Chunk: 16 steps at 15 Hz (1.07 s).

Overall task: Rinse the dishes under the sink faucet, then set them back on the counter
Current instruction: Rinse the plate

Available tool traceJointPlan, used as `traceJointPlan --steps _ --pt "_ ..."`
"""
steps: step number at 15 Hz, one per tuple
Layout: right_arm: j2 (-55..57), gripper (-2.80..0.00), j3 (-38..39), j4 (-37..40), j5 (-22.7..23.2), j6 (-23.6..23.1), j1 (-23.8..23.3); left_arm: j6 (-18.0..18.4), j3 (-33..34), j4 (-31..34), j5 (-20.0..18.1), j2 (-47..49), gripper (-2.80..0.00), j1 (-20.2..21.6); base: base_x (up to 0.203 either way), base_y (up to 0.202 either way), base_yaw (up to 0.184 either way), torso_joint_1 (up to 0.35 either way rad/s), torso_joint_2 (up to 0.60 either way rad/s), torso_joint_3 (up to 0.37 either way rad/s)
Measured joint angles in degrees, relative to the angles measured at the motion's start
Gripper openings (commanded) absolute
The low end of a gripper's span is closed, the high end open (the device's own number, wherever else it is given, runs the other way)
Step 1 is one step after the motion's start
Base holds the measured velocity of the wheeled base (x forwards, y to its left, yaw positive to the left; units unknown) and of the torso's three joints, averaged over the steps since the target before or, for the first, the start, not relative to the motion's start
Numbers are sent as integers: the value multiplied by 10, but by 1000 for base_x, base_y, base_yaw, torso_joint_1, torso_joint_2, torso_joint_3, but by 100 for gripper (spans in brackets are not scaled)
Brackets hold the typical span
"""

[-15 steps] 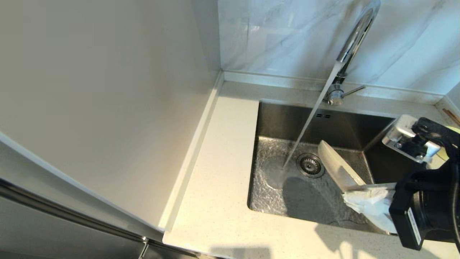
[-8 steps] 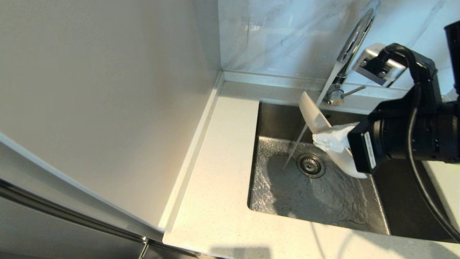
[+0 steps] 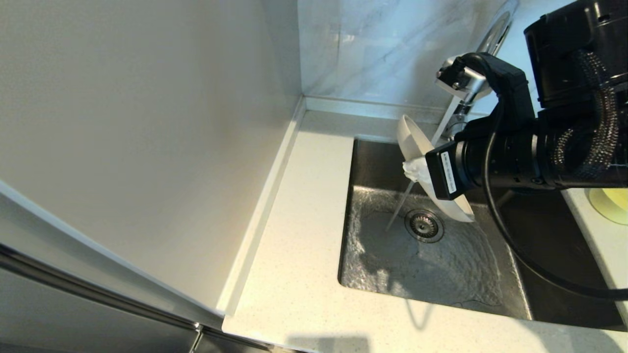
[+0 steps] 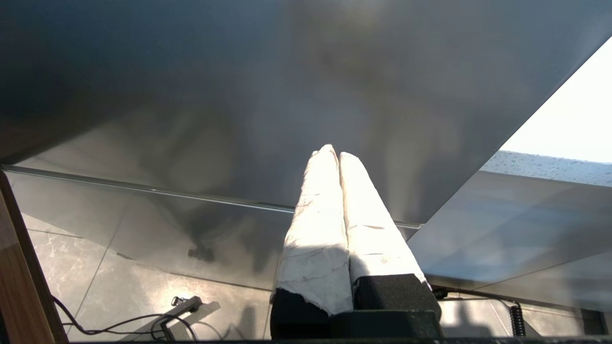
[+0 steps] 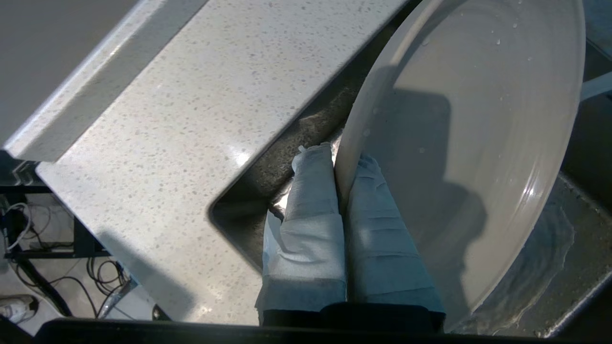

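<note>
My right gripper (image 3: 416, 169) hangs over the sink (image 3: 373, 162), shut on the rim of the cream-white plate (image 3: 411, 137). The plate stands tilted on edge beside the running water (image 3: 400, 206); whether the stream strikes it I cannot tell. In the right wrist view the white-wrapped fingers (image 5: 311, 200) pinch the plate (image 5: 478, 119) at its rim, and a few drops sit on its face. My arm hides most of the chrome faucet (image 3: 498, 27). The pale-yellow bowl (image 3: 611, 203) rests on the counter to the sink's right. My left gripper (image 4: 334, 154) is shut on nothing, parked low beside a steel panel.
The speckled counter (image 3: 294, 245) runs along the sink's left and front, and a tall pale wall panel (image 3: 147, 147) stands on its left. The drain strainer (image 3: 424, 225) sits in the wet basin floor. A marble backsplash (image 3: 373, 49) rises behind.
My right arm lifted the plate from low at the sink's front right, up and toward the back left, to the water stream. The water keeps running.
</note>
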Motion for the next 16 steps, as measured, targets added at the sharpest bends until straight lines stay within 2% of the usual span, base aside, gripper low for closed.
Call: traceJointPlan --steps 9,13,16 --pt "36 -280 0 1 0 22 -84 0 0 0 0 0 -280 0 0 0 0 0 0 0" --pt "34 -280 0 20 2 79 -119 0 0 0 0 0 -280 0 0 0 0 0 0 0" --pt "29 -280 -4 47 20 145 -153 0 0 0 0 0 -280 0 0 0 0 0 0 0"
